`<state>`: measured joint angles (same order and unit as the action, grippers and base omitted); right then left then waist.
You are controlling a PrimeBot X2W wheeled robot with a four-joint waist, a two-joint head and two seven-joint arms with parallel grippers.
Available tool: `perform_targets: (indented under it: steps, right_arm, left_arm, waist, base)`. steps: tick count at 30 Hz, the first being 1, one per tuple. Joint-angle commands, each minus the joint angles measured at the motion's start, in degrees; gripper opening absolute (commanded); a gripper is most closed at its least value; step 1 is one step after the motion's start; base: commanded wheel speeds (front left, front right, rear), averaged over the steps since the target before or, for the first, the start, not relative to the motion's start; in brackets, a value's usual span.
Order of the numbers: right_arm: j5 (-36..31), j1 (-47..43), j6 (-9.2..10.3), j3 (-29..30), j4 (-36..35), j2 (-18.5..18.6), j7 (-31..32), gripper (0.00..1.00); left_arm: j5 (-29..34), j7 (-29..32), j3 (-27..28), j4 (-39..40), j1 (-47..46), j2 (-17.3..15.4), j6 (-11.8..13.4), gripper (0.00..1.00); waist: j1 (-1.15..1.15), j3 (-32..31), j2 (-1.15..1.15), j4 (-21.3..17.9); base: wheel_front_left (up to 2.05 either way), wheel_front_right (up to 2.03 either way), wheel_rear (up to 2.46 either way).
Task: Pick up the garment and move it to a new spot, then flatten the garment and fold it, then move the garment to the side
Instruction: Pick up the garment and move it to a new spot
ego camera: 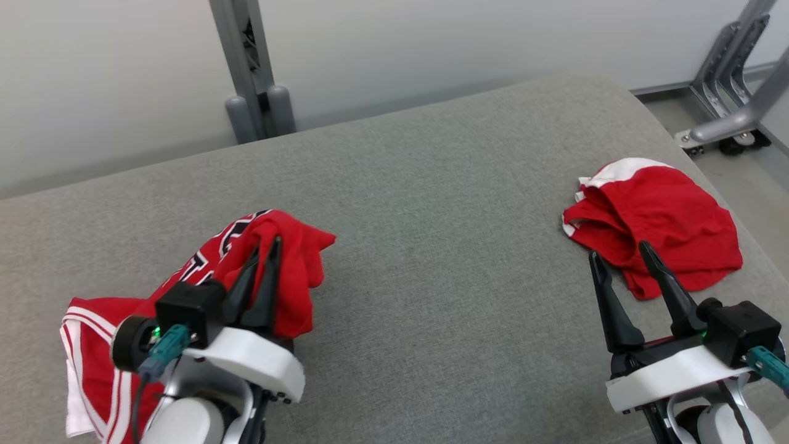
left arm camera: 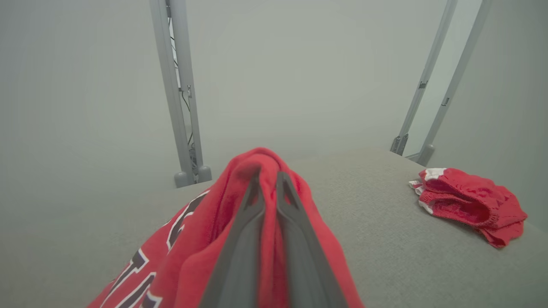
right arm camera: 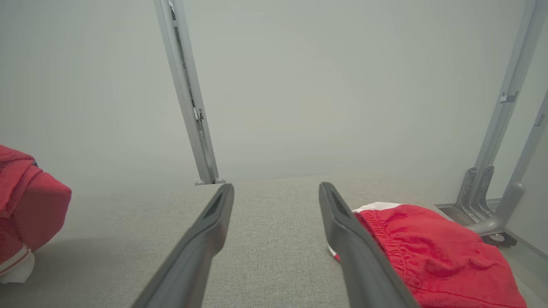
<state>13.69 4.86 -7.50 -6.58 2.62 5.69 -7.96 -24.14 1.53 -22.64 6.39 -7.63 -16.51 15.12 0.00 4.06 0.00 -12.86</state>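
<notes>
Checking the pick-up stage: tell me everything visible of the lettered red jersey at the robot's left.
The jersey is soft red fabric with black, white-edged lettering and white-and-red striped trim along one edge. It is crumpled, not flat: the left gripper is shut on a bunched fold, raising it into a peak, while the trimmed end trails onto the gray cushioned surface.

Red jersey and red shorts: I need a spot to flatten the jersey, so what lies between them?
Nothing: the head view shows bare grey cushion between the jersey and the shorts.
</notes>
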Motion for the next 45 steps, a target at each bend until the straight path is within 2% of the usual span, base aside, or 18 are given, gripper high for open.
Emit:
perform_targets:
  steps: [1,5,7,12,13,14,15,16,22,26,32,38,41,45]
  right_arm:
    - [-0.1,1.4,0.02,0.3,0.2,0.1,-0.7,1.00]
    - [0.3,2.8,0.02,0.2,1.2,-0.2,-1.9,1.00]
    - [0.3,3.1,0.02,0.2,1.4,-0.2,-2.1,1.00]
    - [0.6,4.4,0.02,0.5,2.9,-0.5,-3.6,1.00]
    - [0.7,4.6,0.02,0.4,3.1,-0.6,-3.7,1.00]
    - [0.9,4.8,0.02,0.4,3.4,-0.7,-4.0,1.00]
    - [0.9,5.0,0.02,0.4,3.7,-0.8,-4.2,1.00]
    - [1.1,5.1,0.02,0.4,4.0,-0.8,-4.4,1.00]
    - [1.1,5.1,0.02,0.9,5.3,-0.7,-5.1,1.00]
    - [0.8,5.0,0.02,1.2,5.4,-0.3,-5.3,1.00]
    - [0.0,3.9,0.02,2.0,5.0,0.2,-4.8,1.00]
    - [-1.1,2.7,0.02,2.0,4.8,0.5,-3.7,1.00]
    - [-1.4,2.3,0.02,2.2,4.6,0.6,-3.1,1.00]
    - [-1.8,1.6,0.02,2.0,4.7,0.9,-2.5,1.00]
  left_arm:
    - [0.9,0.2,-1.8,-1.4,-3.4,0.9,-1.4,0.00]
    - [2.0,1.3,-5.8,-5.3,-8.5,3.2,-4.1,0.00]
    - [2.4,1.5,-6.4,-6.7,-9.7,3.7,-4.7,0.00]
    - [1.7,1.2,-8.9,-15.2,-14.1,6.3,-7.3,0.00]
    - [1.9,1.2,-9.2,-17.2,-14.7,6.6,-7.7,0.05]
    - [1.5,0.9,-9.5,-19.1,-15.1,7.1,-8.3,0.27]
    - [0.9,0.6,-9.5,-20.6,-15.4,7.7,-8.8,0.75]
    - [1.1,0.1,-9.8,-22.3,-15.9,7.9,-9.3,1.00]
    - [0.0,-5.6,-10.2,-26.3,-16.6,10.2,-10.8,1.00]
    - [-0.2,-10.1,-9.4,-24.8,-14.8,10.4,-10.0,1.00]
    - [-0.4,-14.6,-4.5,-19.5,-11.9,7.8,-6.4,1.00]
    - [-1.2,-16.0,1.8,-14.5,-7.8,4.0,-3.2,1.00]
    - [-2.0,-16.4,4.6,-12.3,-5.7,2.3,-2.7,1.00]
    - [-2.8,-16.6,8.0,-10.4,-3.3,0.3,-3.7,1.00]
  waist:
    - [0.00,3.8,0.00,-3.9]
    - [0.00,6.5,0.00,-7.0]
    - [0.00,7.3,0.00,-7.5]
    - [0.00,9.9,0.00,-9.5]
    - [0.00,10.3,0.00,-9.7]
    - [0.00,10.5,0.00,-9.8]
    - [0.00,10.6,0.00,-9.9]
    - [0.00,10.7,0.00,-9.8]
    - [0.00,10.2,0.00,-7.1]
    - [0.00,8.9,0.00,-4.2]
    - [0.00,6.8,0.00,1.1]
    - [0.00,4.3,0.00,5.1]
    - [0.00,3.1,0.00,6.6]
    - [0.00,1.9,0.00,7.8]
  base:
    - [0.00,0.00,0.00]
    - [0.00,0.00,0.00]
    - [0.00,0.00,0.00]
    - [0.00,0.00,0.00]
    - [0.00,0.00,0.00]
    - [0.00,0.00,0.00]
    - [0.00,0.00,0.00]
    - [0.00,0.00,0.00]
    - [0.00,0.00,0.00]
    - [0.00,0.00,0.00]
    - [0.00,0.00,0.00]
    - [0.00,0.00,0.00]
    - [0.00,0.00,0.00]
    - [0.00,0.00,0.00]
